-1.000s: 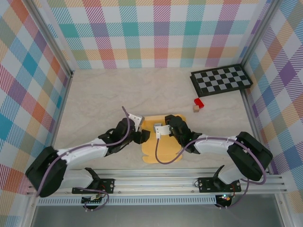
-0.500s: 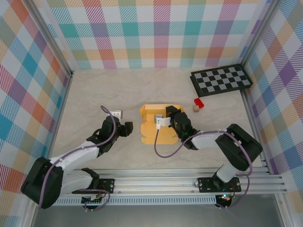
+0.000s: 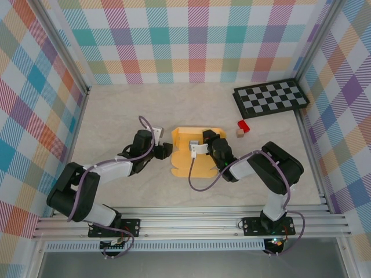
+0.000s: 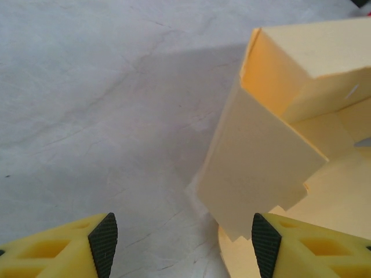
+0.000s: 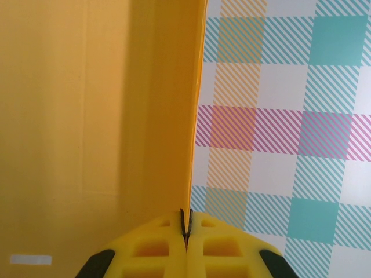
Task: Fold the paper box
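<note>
Top view: pale table inside plaid walls. The paper box, tan-yellow card, part-folded, lies mid-table btwn the two arms.

L gripper sits just left of the box, fingers spread. In L wrist view its black pads stand wide apart, w/ the lower corner of a raised side flap between them, not clamped.

R gripper is over the box's far half, fingers pressed together. In R wrist view they pinch the thin edge of an upright yellow panel.

A small slot is cut through the card, the pale surface behind showing through.

Far right: a black-and-grey checkerboard, w/ a red block and a tan cube near it, well apart from the box.
</note>
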`<action>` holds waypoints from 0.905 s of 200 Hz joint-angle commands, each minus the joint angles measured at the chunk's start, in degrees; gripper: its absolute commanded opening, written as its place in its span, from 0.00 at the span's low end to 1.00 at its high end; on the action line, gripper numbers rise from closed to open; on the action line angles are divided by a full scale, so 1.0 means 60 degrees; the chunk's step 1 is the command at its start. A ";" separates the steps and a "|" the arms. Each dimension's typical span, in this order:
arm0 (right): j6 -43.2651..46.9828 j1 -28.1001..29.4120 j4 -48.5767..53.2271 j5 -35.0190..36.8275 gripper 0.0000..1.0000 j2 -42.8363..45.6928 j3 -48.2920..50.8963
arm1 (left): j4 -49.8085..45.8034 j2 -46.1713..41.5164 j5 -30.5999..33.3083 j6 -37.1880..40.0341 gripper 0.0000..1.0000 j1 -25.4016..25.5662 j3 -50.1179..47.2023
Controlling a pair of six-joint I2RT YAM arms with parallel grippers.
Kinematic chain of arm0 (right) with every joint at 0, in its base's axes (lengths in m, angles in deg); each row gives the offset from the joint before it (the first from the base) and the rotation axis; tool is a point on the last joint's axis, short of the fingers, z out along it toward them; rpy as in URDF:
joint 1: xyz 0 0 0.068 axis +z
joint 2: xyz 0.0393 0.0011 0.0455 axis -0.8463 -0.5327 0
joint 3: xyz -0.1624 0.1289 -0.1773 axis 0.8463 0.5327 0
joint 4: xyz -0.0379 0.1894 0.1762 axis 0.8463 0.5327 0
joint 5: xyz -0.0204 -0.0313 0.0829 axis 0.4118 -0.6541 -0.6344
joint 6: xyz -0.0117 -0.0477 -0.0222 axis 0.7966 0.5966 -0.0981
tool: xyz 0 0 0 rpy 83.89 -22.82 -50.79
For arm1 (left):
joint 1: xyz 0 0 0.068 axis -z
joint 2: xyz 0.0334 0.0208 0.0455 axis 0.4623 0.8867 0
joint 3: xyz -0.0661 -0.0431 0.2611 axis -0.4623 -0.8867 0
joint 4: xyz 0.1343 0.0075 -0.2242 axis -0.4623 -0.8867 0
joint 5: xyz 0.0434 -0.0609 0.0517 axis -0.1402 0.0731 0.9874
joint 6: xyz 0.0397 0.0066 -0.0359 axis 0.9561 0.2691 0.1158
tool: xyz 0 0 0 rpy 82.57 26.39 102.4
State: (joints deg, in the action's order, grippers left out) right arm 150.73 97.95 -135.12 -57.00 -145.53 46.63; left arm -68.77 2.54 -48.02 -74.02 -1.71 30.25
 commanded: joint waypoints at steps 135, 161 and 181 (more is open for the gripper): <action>-0.0217 -0.0201 0.0537 -0.0257 0.00 -0.0053 -0.0251 | -0.0417 0.1569 -0.1043 0.1253 0.62 0.0022 0.1712; -0.0205 -0.0200 0.0532 -0.0236 0.00 -0.0045 -0.0237 | -0.0351 0.1424 -0.1164 0.1186 0.62 0.0226 0.1659; -0.0180 -0.0188 0.0545 -0.0244 0.00 -0.0034 -0.0267 | -0.0509 0.1685 -0.0819 0.1196 0.62 0.0310 0.1760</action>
State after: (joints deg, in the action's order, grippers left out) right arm 150.27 97.10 -133.68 -57.74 -145.53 45.88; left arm -71.04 11.86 -53.34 -67.13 -0.82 39.09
